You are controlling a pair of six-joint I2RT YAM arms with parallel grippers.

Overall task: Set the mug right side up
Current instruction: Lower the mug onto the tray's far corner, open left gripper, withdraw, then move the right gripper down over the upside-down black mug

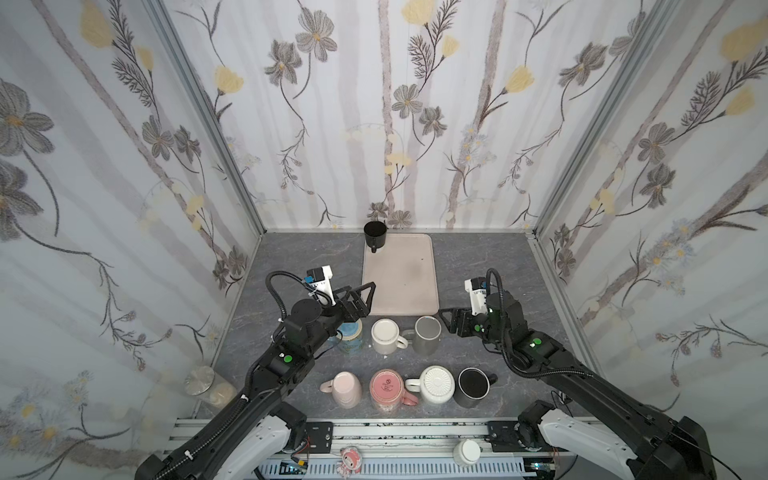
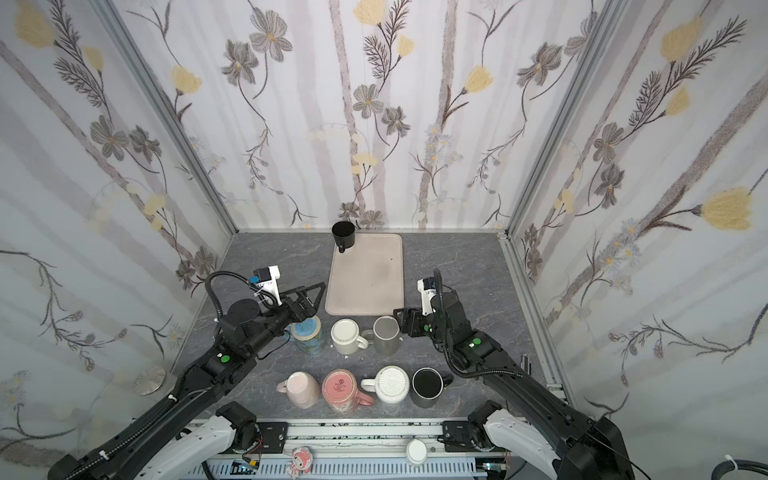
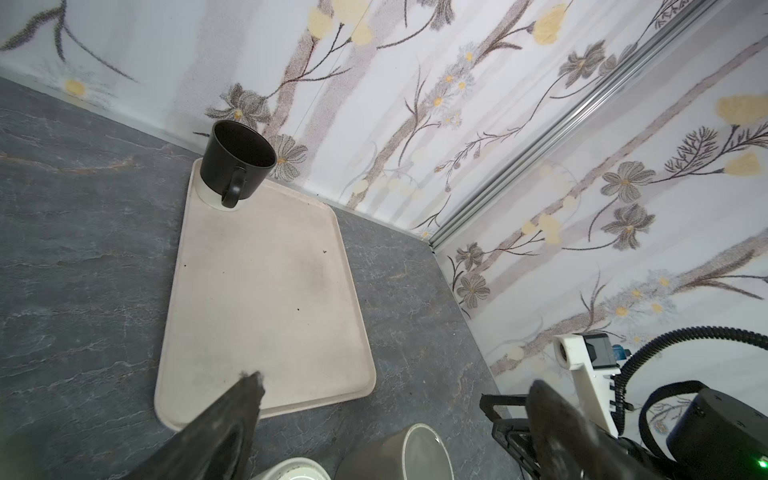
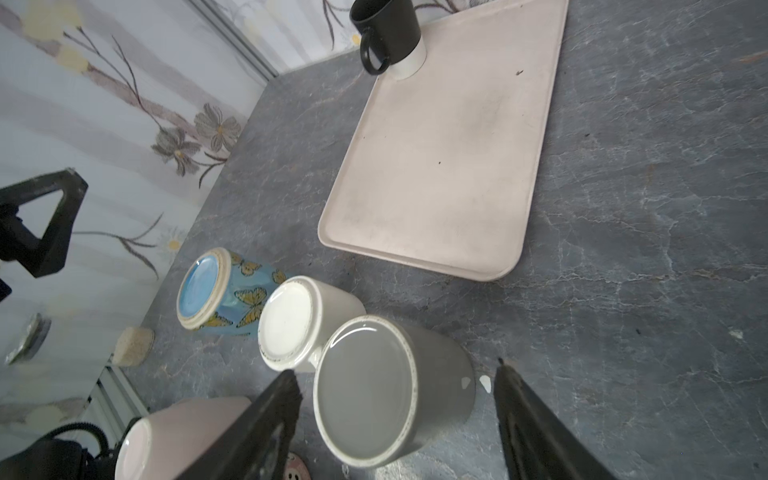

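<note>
A grey mug [image 1: 427, 334] [image 4: 374, 395] stands upside down on the table, base up. My right gripper [image 1: 444, 318] [image 4: 395, 374] is open just to its right, and in the right wrist view its fingers stand on either side of the mug without touching it. My left gripper [image 1: 359, 301] [image 3: 397, 382] is wide open with nothing in it, above a blue butterfly mug [image 1: 349, 334] and near the front left corner of the tray [image 1: 411, 291]. A black mug [image 1: 375, 235] [image 3: 237, 162] stands upright on the tray's far left corner.
A white mug [image 1: 384, 334] stands upside down between the blue and grey ones. A front row holds a pale pink mug [image 1: 347, 388], a pink mug [image 1: 386, 390], a ribbed white mug [image 1: 434, 384] and a dark mug [image 1: 471, 386]. Walls enclose three sides.
</note>
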